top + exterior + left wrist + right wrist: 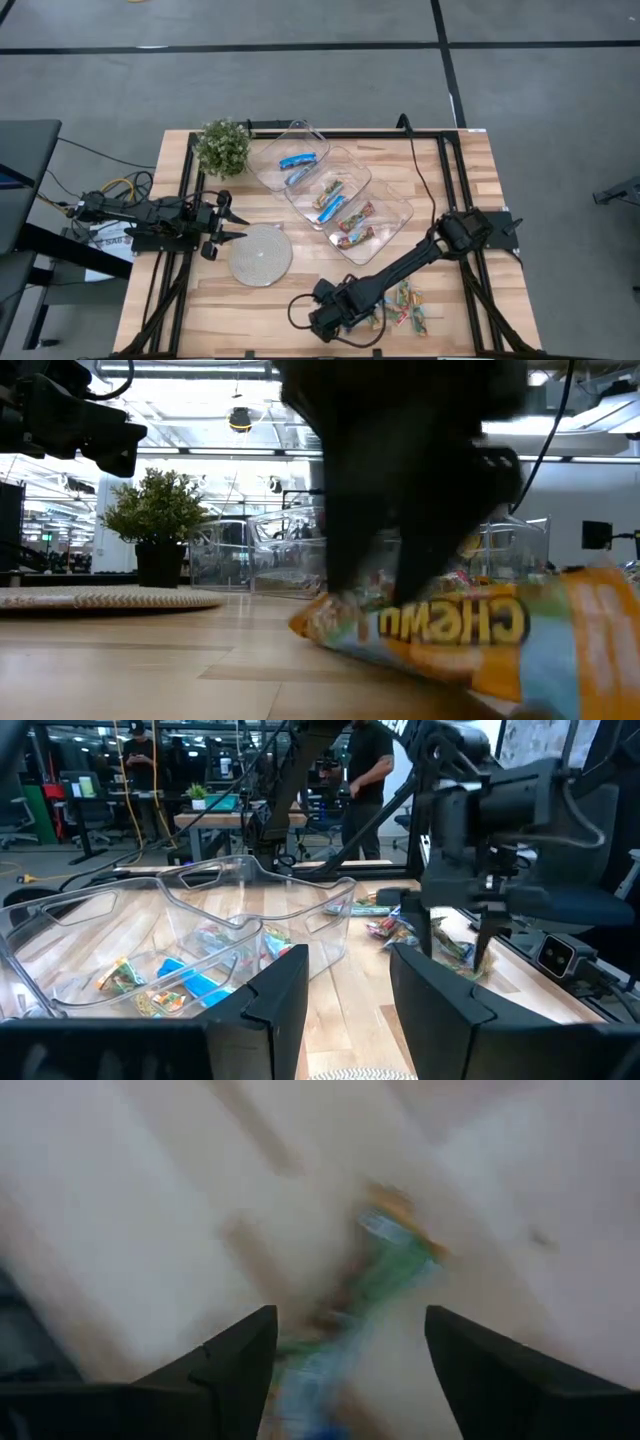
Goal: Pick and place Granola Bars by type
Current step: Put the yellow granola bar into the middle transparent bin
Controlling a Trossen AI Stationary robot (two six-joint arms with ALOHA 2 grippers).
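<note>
The right hand stands wide open, its fingers straddling a green-and-orange foil-wrapped granola bar that lies flat on the pale wooden tabletop. Nothing is gripped. In the high view this hand sits at the near edge, just beside a small heap of multicoloured wrapped bars.

Risk one: the bars lie touching one another, so closing here could catch two wrappers or nudge a neighbour toward the edge. Risk two: a flat, slick foil wrapper may slip from the fingertips if they pinch its edge rather than its body.

Three clear plastic trays stand edge to edge, toward the middle; the farthest holds blue-and-white wrapped bars, so a misjudged drop would mix types.

The left hand waits part-open and empty near the round grey woven disc.
</note>
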